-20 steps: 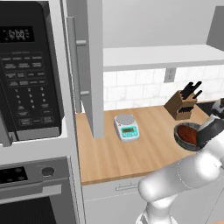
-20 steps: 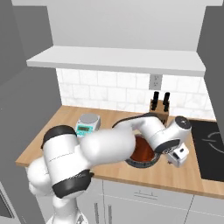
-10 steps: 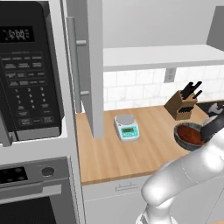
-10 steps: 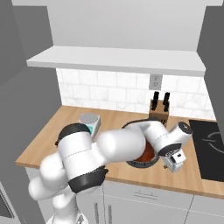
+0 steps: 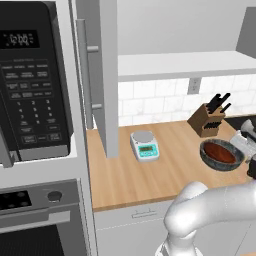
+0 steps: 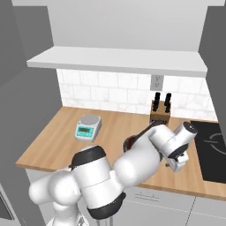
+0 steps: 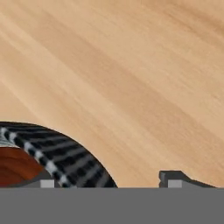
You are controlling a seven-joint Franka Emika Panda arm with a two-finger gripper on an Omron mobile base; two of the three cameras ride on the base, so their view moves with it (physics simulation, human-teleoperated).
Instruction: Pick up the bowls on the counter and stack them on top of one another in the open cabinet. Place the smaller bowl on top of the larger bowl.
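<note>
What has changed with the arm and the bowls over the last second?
The gripper drew right off the larger bowl, uncovering it; its open fingers straddle the rim, gripping nothing. The smaller bowl nested inside, the scale and the knife block stayed put.

The smaller bowl [image 5: 220, 151] seemingly sits inside the larger bowl [image 5: 212, 159] on the counter [image 5: 150, 175].

two bowls, a reddish-brown one [image 5: 220, 151] nested in a grey one [image 5: 209, 156]; one scale [image 5: 145, 145]; one knife block [image 5: 206, 120]; one microwave [image 5: 32, 90].
</note>
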